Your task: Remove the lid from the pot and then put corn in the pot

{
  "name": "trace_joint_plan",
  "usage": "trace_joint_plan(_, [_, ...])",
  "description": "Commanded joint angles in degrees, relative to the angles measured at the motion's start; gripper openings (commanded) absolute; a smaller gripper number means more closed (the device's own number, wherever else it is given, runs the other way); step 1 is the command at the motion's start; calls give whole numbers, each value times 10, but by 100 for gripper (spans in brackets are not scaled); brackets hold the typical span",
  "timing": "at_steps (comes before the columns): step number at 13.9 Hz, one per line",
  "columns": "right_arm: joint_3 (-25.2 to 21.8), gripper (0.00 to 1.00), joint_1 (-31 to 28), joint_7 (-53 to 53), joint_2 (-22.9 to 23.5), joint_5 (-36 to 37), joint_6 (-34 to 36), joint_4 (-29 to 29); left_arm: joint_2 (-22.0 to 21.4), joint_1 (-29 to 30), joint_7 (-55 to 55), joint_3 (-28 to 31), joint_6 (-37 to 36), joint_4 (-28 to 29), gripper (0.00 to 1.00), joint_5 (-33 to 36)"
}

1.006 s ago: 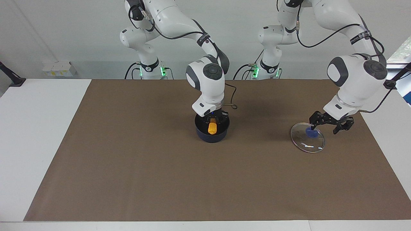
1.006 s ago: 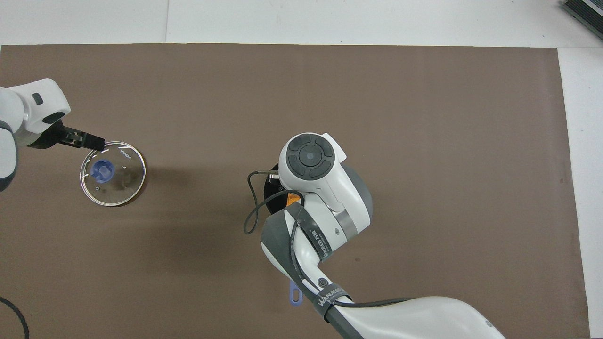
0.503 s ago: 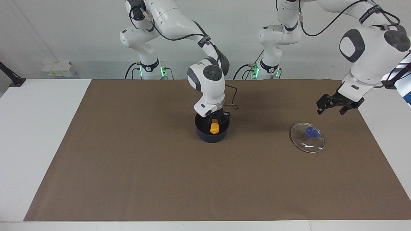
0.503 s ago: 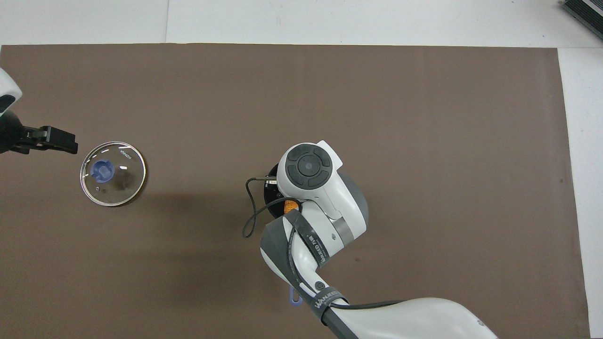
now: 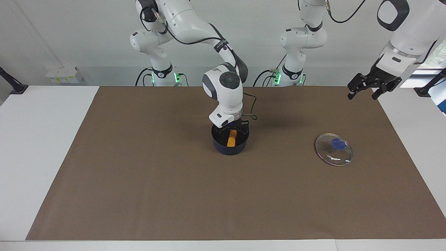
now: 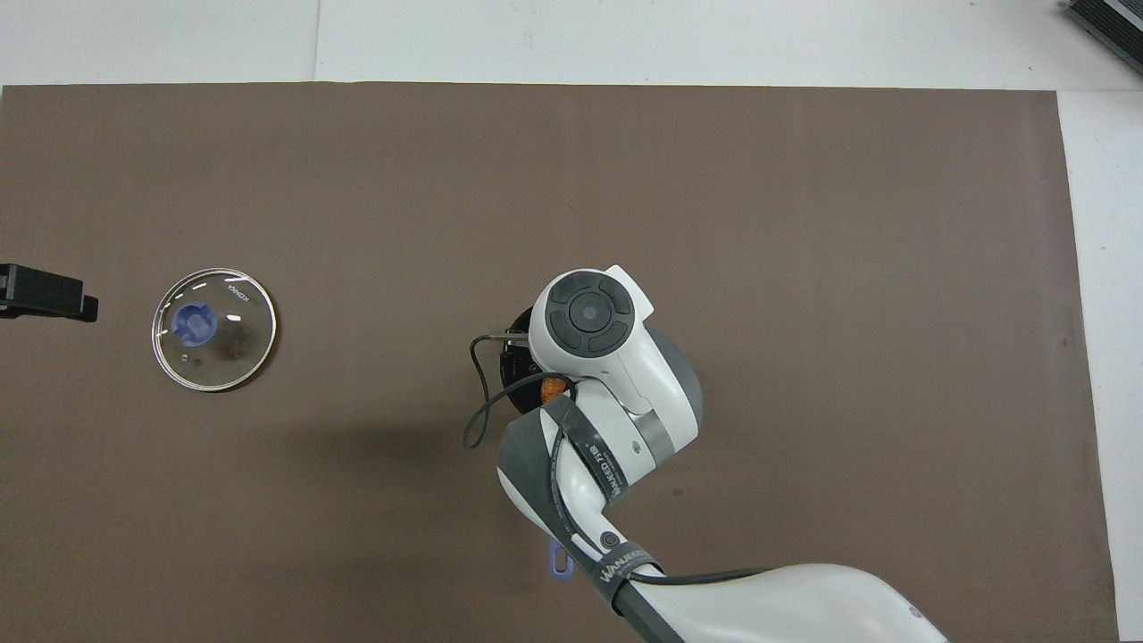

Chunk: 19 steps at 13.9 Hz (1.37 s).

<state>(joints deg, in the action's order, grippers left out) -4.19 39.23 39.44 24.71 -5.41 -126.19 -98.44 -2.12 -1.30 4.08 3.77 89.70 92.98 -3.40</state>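
The dark blue pot (image 5: pixel 230 148) stands on the middle of the brown mat. Its handle tip (image 6: pixel 559 563) shows under the right arm in the overhead view. The orange-yellow corn (image 5: pixel 231 139) is inside the pot, lying flat. A bit of it also shows in the overhead view (image 6: pixel 554 388). My right gripper (image 5: pixel 232 129) is low over the pot's mouth, right above the corn. The glass lid (image 5: pixel 333 149) with its blue knob lies flat on the mat toward the left arm's end (image 6: pixel 213 329). My left gripper (image 5: pixel 362 96) is open, empty and raised high, apart from the lid.
The brown mat (image 5: pixel 139 191) covers most of the white table. A black cable (image 6: pixel 475 420) loops from the right wrist beside the pot. A dark object (image 6: pixel 1107 27) lies at the table's corner farthest from the robots.
My left gripper has let go of the lid's knob and risen away toward its own end of the table. The lid stays flat. The right gripper stays over the pot and the corn sits slightly lower.
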Motion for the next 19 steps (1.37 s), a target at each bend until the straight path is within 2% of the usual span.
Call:
trace_joint_plan(1, [-4,100,-17,3,-33,8,-3,-3,44,2,-8,0,-54,-64,100,-9])
trace_joint_plan(5, [-5,100,-82,-43,-105,20,42,-2,34,-13,12,-6,-13,-44,100,9])
trace_joint_plan(8, [-4,100,-127,-98,-153,52,110,-2,29,-15,13,-7,-12,-36,100,10])
trace_joint_plan(11, [-5,100,-173,-169,-210,58,174,-2,34,-21,23,-24,-25,-47,100,73])
trace_joint_plan(12, [-5,100,-189,-187,-226,57,192,-2,34,-21,16,-24,-34,-51,100,60])
trace_joint_plan(15, [-6,100,-231,-239,-258,55,267,31,33,-19,15,-23,-44,-54,100,40])
trace_joint_plan(19, [-9,100,-274,-298,-273,49,363,84,21,-19,3,-23,-42,-40,100,40])
